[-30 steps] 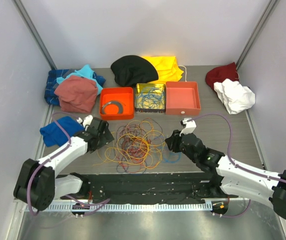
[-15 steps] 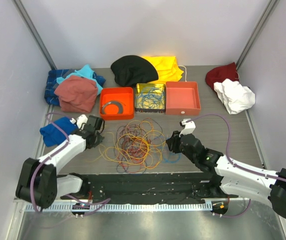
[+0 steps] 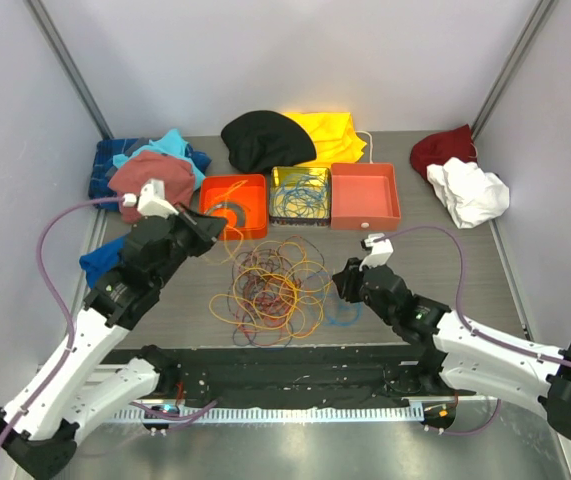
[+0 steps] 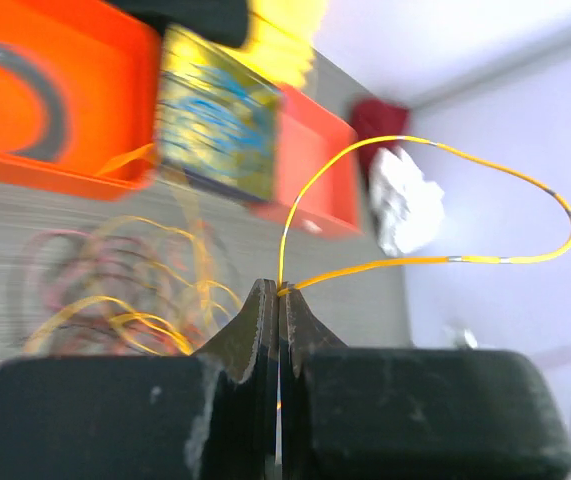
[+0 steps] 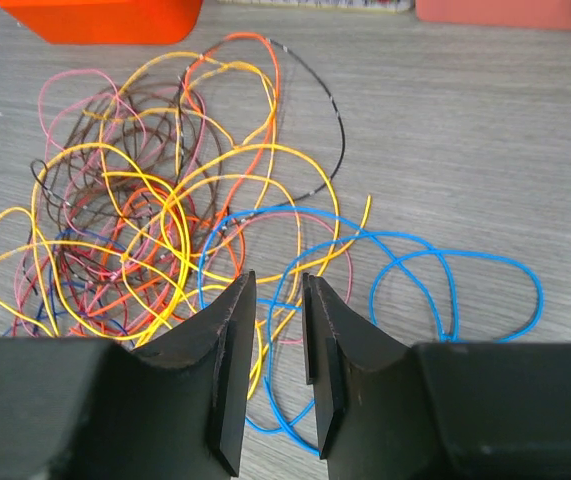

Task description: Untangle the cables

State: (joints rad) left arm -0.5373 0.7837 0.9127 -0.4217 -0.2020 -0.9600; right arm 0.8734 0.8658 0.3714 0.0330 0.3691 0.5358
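our right gripper [image 5: 279,285] hangs low, jaws slightly apart, over a blue loop [image 5: 465,254] at the edge of the cables [image 3: 270,285] heaped mid-table. our left gripper [image 4: 280,290] pinches one yellow cable [image 4: 435,262]; next, we judge, draw it free toward the yellow tray [image 3: 299,194].

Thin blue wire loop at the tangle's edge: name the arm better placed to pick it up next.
Right. The right hand hangs open and empty just above the thin blue wire loop, while the left hand is shut on a thin yellow wire.
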